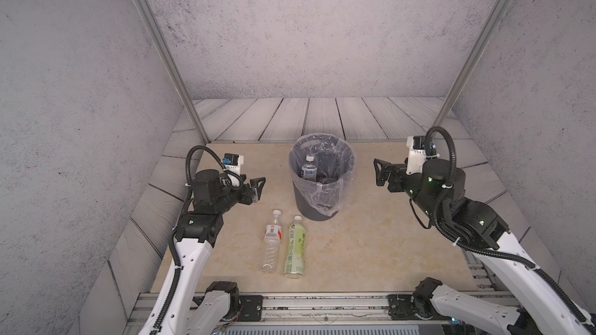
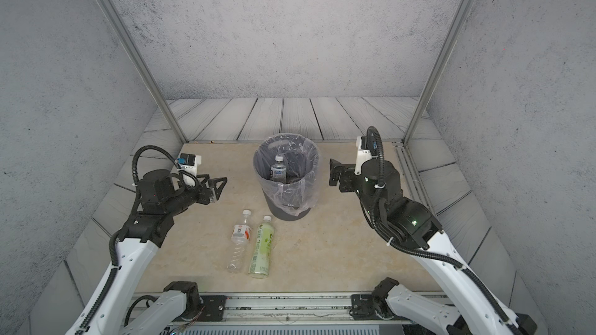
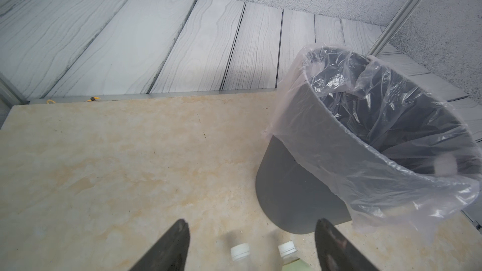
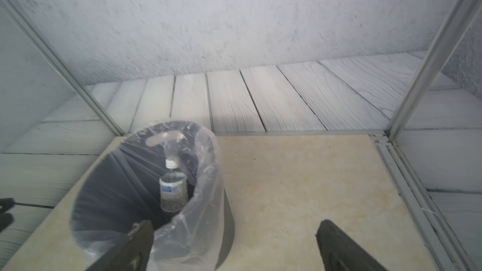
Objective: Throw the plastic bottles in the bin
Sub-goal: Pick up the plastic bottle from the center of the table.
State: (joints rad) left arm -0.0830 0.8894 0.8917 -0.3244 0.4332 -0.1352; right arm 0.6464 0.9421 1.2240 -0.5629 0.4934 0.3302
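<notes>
Bottle in bin: we find one clear bottle with a dark-and-white label (image 1: 308,169) standing upright inside the bin, white cap up; the right wrist view confirms it (image 4: 173,191).
Bin: dark grey round wastebasket (image 1: 309,211) with a clear bag folded over its rim, upright near the middle of the table (image 1: 371,252).
Bin floor: a dark shape lies beside the standing bottle; we cannot tell whether it is another bottle.
Bottles outside bin: two lie on the table just in front of the bin, side by side, caps pointing toward it.
Red-label bottle: clear, red-and-white label (image 1: 272,240), on the left-arm side of the pair.
Green bottle: pale green (image 1: 296,246), touching or nearly touching the red-label bottle; its cap is just short of the bin's base.
Left gripper: (image 1: 257,188) released, jaws partly apart, nothing between them; it hangs to the left of the bin, above and behind the two caps.
Right gripper: (image 1: 380,172) released, jaws spread wide and empty, level with the bin's rim and just beside it.
Progress: we judge the task part done, with at least one bottle deposited.
Outstanding: the red-label bottle and the green bottle need picking up and dropping in.
Next move, estimated: the left gripper is the nearer to the pair.
</notes>
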